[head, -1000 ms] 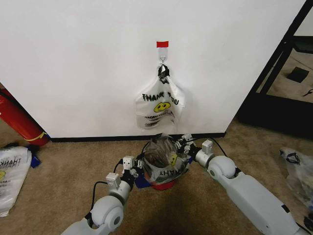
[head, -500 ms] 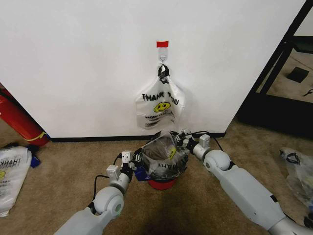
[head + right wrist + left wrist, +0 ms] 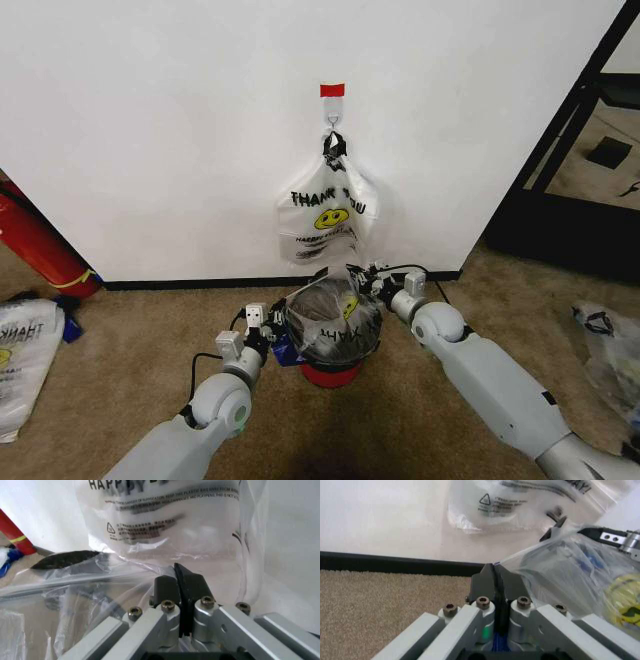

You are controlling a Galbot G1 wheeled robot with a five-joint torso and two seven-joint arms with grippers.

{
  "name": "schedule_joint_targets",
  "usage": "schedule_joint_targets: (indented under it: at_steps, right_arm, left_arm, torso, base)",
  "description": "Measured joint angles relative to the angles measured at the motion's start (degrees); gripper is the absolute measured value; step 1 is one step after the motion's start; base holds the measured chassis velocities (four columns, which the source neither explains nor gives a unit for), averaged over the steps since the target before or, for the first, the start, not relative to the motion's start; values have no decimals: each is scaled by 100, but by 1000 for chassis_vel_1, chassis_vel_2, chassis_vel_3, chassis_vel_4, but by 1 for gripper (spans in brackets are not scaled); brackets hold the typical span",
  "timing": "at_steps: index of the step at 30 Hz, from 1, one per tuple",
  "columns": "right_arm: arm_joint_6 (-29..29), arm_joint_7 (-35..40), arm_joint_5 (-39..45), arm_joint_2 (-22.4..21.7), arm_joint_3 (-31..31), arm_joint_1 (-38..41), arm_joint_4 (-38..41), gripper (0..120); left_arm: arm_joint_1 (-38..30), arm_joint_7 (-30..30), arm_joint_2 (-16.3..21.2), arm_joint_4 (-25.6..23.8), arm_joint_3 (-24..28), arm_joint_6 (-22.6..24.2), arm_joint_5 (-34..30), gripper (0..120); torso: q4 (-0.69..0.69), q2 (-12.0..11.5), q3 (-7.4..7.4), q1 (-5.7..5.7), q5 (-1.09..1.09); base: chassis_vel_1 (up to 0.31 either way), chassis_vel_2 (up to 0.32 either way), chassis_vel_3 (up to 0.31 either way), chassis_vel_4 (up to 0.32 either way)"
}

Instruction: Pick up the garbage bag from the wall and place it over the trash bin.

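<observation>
Head view, lower centre of the frame: the trash bin point(image 3: 332, 335), black mesh with a red base, stands on the carpet point(image 3: 120, 350) just in front of the wall point(image 3: 160, 130). The garbage bag point(image 3: 335, 322) is draped over the bin's mouth, print upside down, a blue piece at its left edge. Left end effector point(image 3: 268, 338) sits at the bin's left rim; in the left wrist view its fingers point(image 3: 487, 583) are pressed together with bag film pinched between them. Right end effector point(image 3: 372, 280) sits at the bin's upper-right rim; fingers point(image 3: 182, 587) are together, clamped on the bag's film. Another printed bag point(image 3: 326, 215) hangs from the hook point(image 3: 333, 122) under the red tape square point(image 3: 332, 90), upper centre. Red cylinder point(image 3: 40, 245) at far left.
</observation>
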Motion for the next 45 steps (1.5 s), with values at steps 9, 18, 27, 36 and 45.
schedule_joint_targets:
  at_steps: [9, 18, 27, 36, 45]
  right_arm:
    - [-30, 43, 95, 95, -23, 113, -152, 0]
    - [150, 137, 87, -74, 1, -77, 151, 20]
    - [321, 77, -91, -460, 258, -623, 737, 51]
    - [728, -66, -396, -732, 679, -1301, 1270, 86]
    - [1097, 314, -966, -756, 2220, -3392, 3221, 100]
  left_arm:
    - [-91, -20, 30, -10, -31, 179, -265, 0]
    - [376, -33, 156, -431, -243, 260, -229, 18]
    - [1006, 2, 388, -1039, -510, 273, -47, 51]
    - [1507, -29, 477, -1611, -763, 211, 175, 86]
    - [1806, -36, 518, -2452, -638, 108, 575, 100]
  torso:
    - [0, 1, 0, 0, 0]
    - [2, 1, 0, 0, 3]
    - [1, 1, -1, 0, 1]
    - [1, 1, -1, 0, 0]
    - [-1, 1, -1, -1, 4]
  base:
    - [0, 0, 0, 0]
    - [0, 0, 0, 0]
    - [0, 0, 0, 0]
    - [0, 0, 0, 0]
    - [0, 0, 0, 0]
